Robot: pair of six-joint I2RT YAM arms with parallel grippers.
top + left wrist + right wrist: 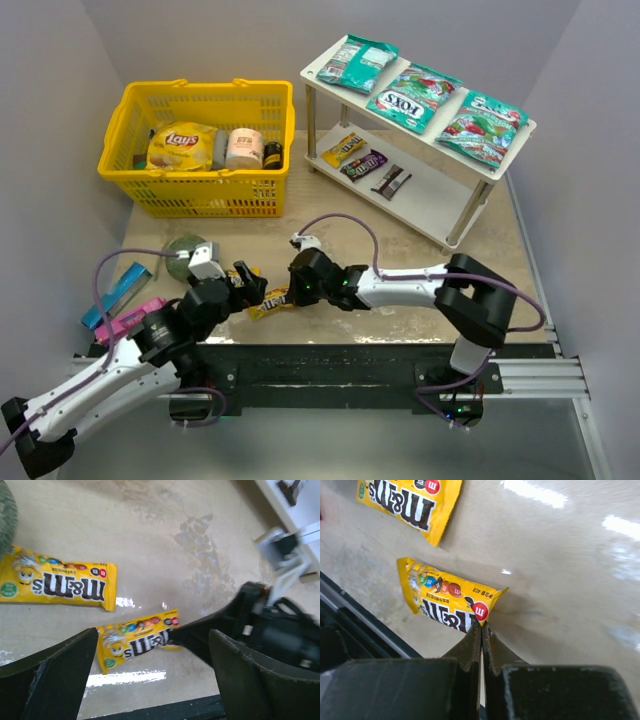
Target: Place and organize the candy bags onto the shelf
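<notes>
My right gripper (481, 622) is shut on the corner of a small yellow M&M's packet (447, 602) near the table's front edge, also seen from above (270, 300). My left gripper (152, 634) is open just above this packet (137, 640), close to the right gripper's fingers (195, 635). A second yellow M&M's packet (55, 582) lies flat beside it. The white shelf (445, 195) at the back right has three teal bags on top (358, 62) (413, 97) (481, 127). Yellow (343, 150), purple (363, 165) and brown (392, 181) packets lie on its lower board.
A yellow basket (130, 170) at the back left holds a Lay's bag (182, 147) and jars. A round grey-green object (185, 255), a flat blue packet (118, 293) and a pink item (130, 322) lie by the left arm. A black rail (350, 355) runs along the front.
</notes>
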